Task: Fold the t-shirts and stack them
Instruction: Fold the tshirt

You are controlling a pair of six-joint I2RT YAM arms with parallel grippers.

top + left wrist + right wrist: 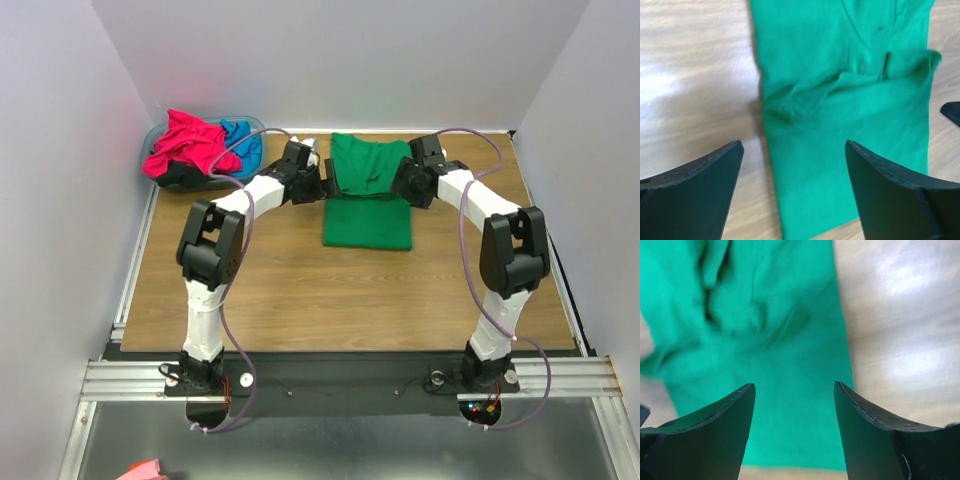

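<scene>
A bright green t-shirt (368, 195) lies partly folded at the back middle of the wooden table, its near end folded up toward the far end. My left gripper (322, 183) is open at the shirt's left edge, above the cloth (840, 115), holding nothing. My right gripper (402, 183) is open at the shirt's right edge, above the cloth (765, 350), holding nothing. A magenta-pink shirt (188, 143), a bright blue shirt (241, 140) and a black one (180, 176) lie heaped in the basin at the back left.
The translucent blue plastic basin (256, 155) stands in the back left corner against the white wall. White walls enclose the table on three sides. The tip of the other gripper (952, 112) shows at the right edge of the left wrist view.
</scene>
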